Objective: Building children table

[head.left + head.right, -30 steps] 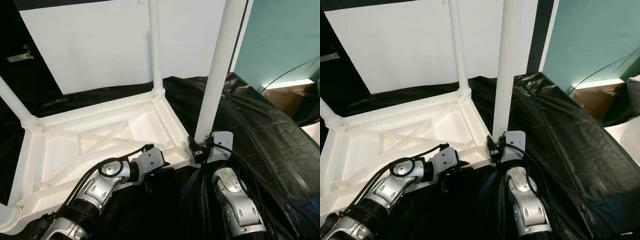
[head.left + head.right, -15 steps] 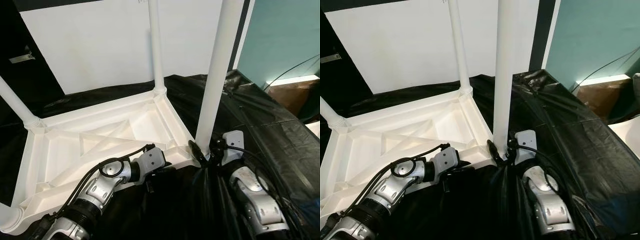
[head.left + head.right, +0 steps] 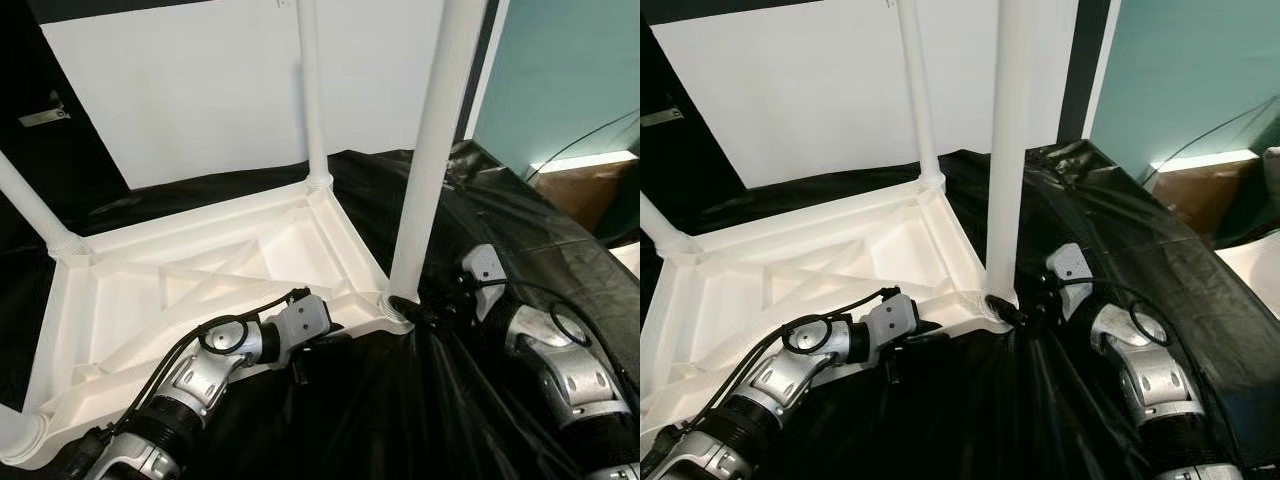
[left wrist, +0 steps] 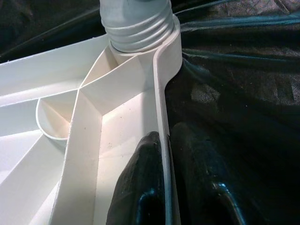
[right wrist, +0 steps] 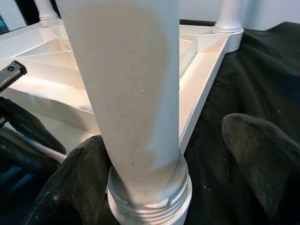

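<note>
A white children's table (image 3: 200, 270) lies upside down on black sheeting (image 3: 520, 240). The near right leg (image 3: 430, 170) stands upright in its corner socket. Another leg (image 3: 312, 90) rises at the far corner, and a third (image 3: 30, 205) at the left. My left gripper (image 3: 305, 360) is shut on the table's near rim (image 4: 161, 93), one finger (image 4: 140, 187) on each side. My right gripper (image 5: 166, 140) is open around the base of the near right leg (image 5: 136, 84). One finger (image 5: 79, 178) touches it; the other (image 5: 262, 154) stands apart.
A large white board (image 3: 200, 90) leans behind the table. A teal wall (image 3: 570, 70) and a brown cardboard box (image 3: 580, 195) are at the right. The black sheeting rises in a hump to the right of the table.
My right arm has swung from in front of the near right leg round to its right side, its gripper staying at the leg's base. The left arm has not moved.
</note>
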Motion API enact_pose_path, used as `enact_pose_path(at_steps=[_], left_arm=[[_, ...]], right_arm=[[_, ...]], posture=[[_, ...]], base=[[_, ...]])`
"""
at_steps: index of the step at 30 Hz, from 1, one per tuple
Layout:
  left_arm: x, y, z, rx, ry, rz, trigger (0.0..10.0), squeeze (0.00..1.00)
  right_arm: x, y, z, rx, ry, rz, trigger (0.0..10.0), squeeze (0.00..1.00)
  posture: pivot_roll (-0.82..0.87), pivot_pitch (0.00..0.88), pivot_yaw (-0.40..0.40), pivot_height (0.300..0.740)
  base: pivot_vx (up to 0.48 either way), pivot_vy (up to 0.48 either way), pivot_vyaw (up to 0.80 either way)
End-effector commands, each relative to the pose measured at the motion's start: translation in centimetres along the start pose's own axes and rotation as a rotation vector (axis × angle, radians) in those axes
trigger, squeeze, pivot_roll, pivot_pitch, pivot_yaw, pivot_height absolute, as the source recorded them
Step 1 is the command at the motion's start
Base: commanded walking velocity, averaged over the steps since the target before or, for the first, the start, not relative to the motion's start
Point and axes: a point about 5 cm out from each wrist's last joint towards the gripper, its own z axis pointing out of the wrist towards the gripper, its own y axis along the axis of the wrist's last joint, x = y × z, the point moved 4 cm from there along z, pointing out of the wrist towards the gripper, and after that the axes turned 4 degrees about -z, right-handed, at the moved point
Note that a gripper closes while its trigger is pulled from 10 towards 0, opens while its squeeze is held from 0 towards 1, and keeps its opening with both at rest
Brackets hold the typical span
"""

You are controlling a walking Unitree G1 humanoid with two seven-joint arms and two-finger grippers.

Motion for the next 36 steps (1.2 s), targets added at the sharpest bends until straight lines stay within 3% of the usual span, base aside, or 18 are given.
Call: enact_pose_path(at_steps=[1, 8, 9, 20, 28, 30, 32, 33, 35, 36], left_arm=[[-5.3, -6.4, 0.6, 0.215, -0.219, -0.162, 10.0, 0.00], [-5.3, -6.6, 0.3, 0.217, -0.212, -0.167, 10.0, 0.00], [-5.4, -6.6, 0.2, 0.219, -0.211, -0.169, 10.0, 0.00], [-5.4, -6.8, 0.1, 0.224, -0.212, -0.173, 10.0, 0.00], [-5.4, -6.8, 0.4, 0.226, -0.219, -0.167, 10.0, 0.00], [-5.4, -6.7, 0.5, 0.224, -0.221, -0.165, 10.0, 0.00], [-5.4, -6.7, 0.5, 0.223, -0.221, -0.166, 10.0, 0.00], [-5.5, -6.8, 0.5, 0.223, -0.224, -0.167, 10.0, 0.00], [-5.6, -6.8, 0.5, 0.224, -0.227, -0.167, 10.0, 0.00], [-5.6, -6.8, 0.5, 0.224, -0.227, -0.167, 10.0, 0.00]], right_arm=[[-0.8, -0.1, -0.1, 0.012, -0.004, -0.019, 10.0, 0.00], [-0.1, -0.4, 0.6, 0.028, 0.120, -0.016, 10.0, 0.00], [0.2, -0.5, 0.7, 0.026, 0.152, -0.004, 0.0, 0.00], [0.1, -1.0, 0.6, 0.039, 0.184, -0.007, 0.0, 0.00], [0.0, -1.8, 0.3, 0.029, 0.103, 0.076, 0.0, 0.00], [0.1, -1.9, 1.0, -0.036, -0.095, 0.170, 0.0, 0.00], [0.2, -1.9, 1.1, -0.049, -0.136, 0.188, 0.0, 0.00], [0.7, -1.7, 1.1, -0.103, -0.321, 0.215, 0.0, 0.00], [0.9, -1.9, 0.4, -0.119, -0.491, 0.238, 0.0, 0.00], [0.9, -1.9, 0.4, -0.119, -0.491, 0.238, 0.0, 0.00]], posture=[[-0.03, 0.000, 0.006, 0.740], [-0.02, 0.000, 0.003, 0.740], [-0.01, 0.000, 0.002, 0.740], [-0.01, 0.000, 0.006, 0.740], [-0.03, 0.000, 0.010, 0.740], [-0.03, 0.000, 0.007, 0.740], [-0.03, 0.000, 0.007, 0.740], [-0.03, 0.000, 0.012, 0.740], [-0.03, 0.000, 0.010, 0.740], [-0.03, 0.000, 0.010, 0.740]], base=[[0.000, 0.000, 0.00], [0.000, 0.000, 0.00], [0.000, 0.000, 0.00], [0.000, 0.000, 0.00], [0.000, 0.000, 0.00], [0.000, 0.000, 0.00], [0.000, 0.000, 0.00], [0.000, 0.000, 0.00], [0.000, 0.000, 0.00], [0.000, 0.000, 0.00]])
